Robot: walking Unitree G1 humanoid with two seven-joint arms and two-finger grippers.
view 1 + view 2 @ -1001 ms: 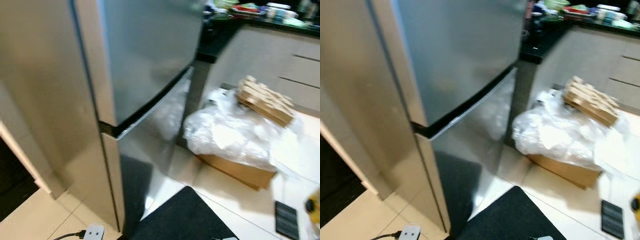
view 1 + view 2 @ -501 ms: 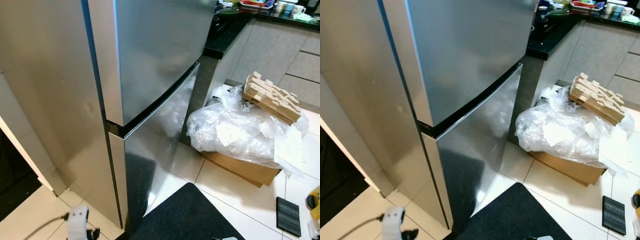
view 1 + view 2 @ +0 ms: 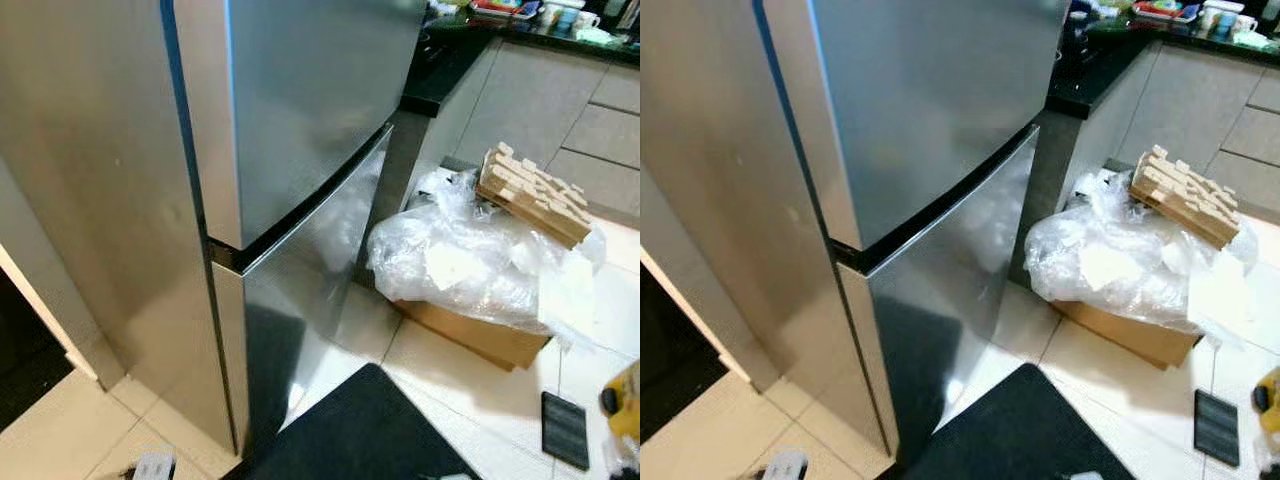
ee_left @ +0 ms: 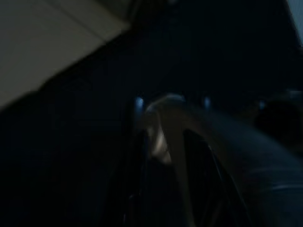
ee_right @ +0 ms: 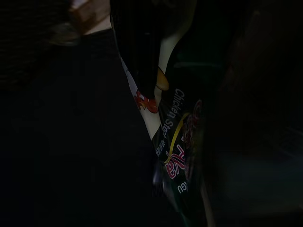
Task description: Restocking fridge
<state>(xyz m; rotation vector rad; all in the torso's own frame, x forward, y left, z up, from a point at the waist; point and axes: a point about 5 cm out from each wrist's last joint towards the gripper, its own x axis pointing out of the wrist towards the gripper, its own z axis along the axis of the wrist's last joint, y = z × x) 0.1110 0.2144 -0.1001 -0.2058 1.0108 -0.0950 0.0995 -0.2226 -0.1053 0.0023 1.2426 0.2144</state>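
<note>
A tall steel fridge [image 3: 300,110] stands before me with its upper door and its lower door [image 3: 310,280] both closed, a dark gap between them. In the dark right wrist view, a packet [image 5: 173,142] printed "Chicken Stock" lies along a black finger [image 5: 137,52] of my right gripper [image 5: 156,80], which looks shut on it. The left wrist view is very dark and blurred, with just a pale curved shape [image 4: 165,123] to make out.
A black mat [image 3: 350,430] lies on the pale tiles in front of the fridge. To the right, a cardboard box [image 3: 470,335] carries crumpled clear plastic [image 3: 460,265] and a wooden block stack [image 3: 530,195]. Grey cabinets [image 3: 600,120] and a dark counter [image 3: 450,50] stand behind. A white part of my left arm shows above the floor.
The whole picture has shifted a little and sharpened, so the camera has moved. The fridge doors stay closed and the things on the floor keep their places.
</note>
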